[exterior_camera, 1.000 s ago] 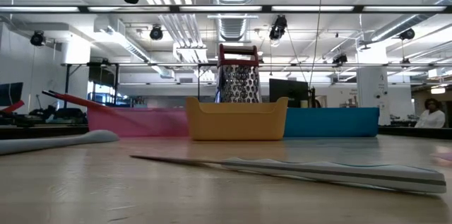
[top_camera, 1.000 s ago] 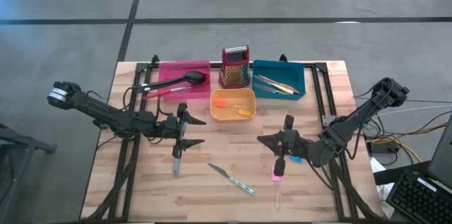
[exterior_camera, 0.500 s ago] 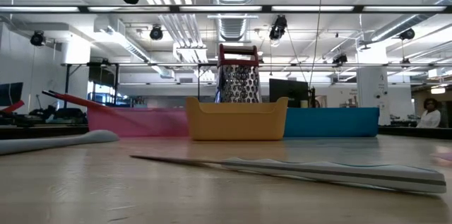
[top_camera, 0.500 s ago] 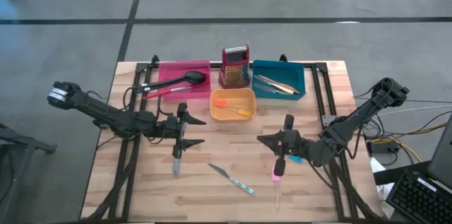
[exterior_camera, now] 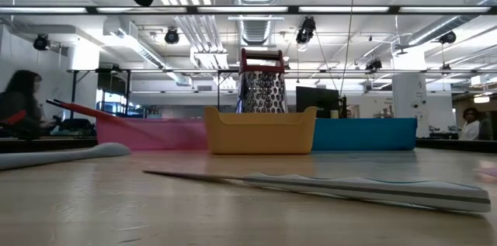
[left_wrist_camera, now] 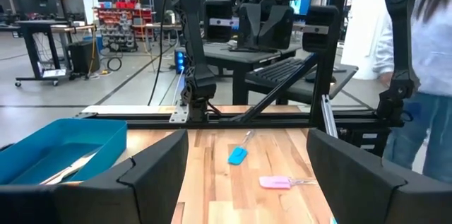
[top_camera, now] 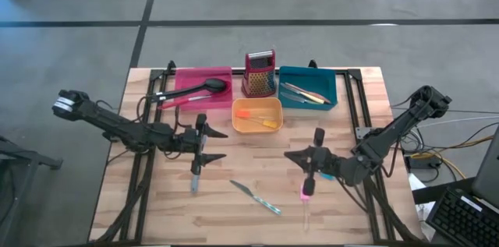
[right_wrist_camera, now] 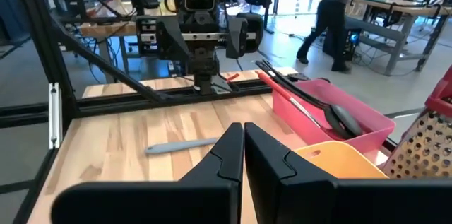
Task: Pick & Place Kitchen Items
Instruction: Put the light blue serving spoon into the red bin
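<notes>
My left gripper (top_camera: 217,144) hangs open above the table's left half, pointing level toward the right edge, with nothing between its fingers (left_wrist_camera: 247,143). A grey utensil (top_camera: 194,181) lies on the wood just nearer than it. My right gripper (top_camera: 290,154) is shut and empty, level above the right half, pointing left (right_wrist_camera: 242,136). A slim knife with a striped handle (top_camera: 256,198) lies flat near the front middle. A pink piece (top_camera: 306,192) and a blue piece (top_camera: 326,175) lie below the right gripper.
At the back stand a pink tray (top_camera: 187,80) with a black spoon and a red spatula, an orange tray (top_camera: 238,124) with small pieces, a teal tray (top_camera: 330,89) with knives, and an upright red box grater (top_camera: 260,73). People show in the room beyond.
</notes>
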`<state>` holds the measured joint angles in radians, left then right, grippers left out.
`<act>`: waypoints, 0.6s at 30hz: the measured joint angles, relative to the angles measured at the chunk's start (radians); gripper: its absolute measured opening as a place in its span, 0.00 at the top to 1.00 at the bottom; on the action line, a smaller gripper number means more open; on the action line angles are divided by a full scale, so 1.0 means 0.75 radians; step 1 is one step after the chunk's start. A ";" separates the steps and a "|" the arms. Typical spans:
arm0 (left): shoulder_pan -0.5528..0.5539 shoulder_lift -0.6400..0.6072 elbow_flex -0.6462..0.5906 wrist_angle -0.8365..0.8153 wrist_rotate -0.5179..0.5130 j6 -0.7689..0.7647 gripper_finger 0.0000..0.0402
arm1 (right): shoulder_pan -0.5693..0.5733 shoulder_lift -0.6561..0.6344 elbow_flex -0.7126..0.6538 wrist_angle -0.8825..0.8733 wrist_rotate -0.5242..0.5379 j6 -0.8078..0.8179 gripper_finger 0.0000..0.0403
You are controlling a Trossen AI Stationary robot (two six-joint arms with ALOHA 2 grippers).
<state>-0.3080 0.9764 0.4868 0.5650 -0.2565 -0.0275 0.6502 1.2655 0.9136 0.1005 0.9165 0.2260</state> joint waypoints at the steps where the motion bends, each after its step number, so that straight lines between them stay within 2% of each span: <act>1: 0.000 0.000 0.000 -0.005 -0.002 0.003 0.27 | 0.002 0.000 -0.004 0.002 0.000 0.000 0.98; 11: 0.004 0.008 -0.001 -0.031 -0.003 0.042 0.27 | 0.005 0.000 -0.009 0.003 -0.001 -0.001 0.98; 18: 0.004 0.096 0.001 -0.061 -0.112 0.151 0.27 | 0.005 -0.001 -0.009 0.010 -0.001 -0.023 0.98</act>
<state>-0.3054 1.0487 0.4875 0.5193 -0.3405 0.0861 0.6538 1.2652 0.9070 0.1078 0.9157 0.2085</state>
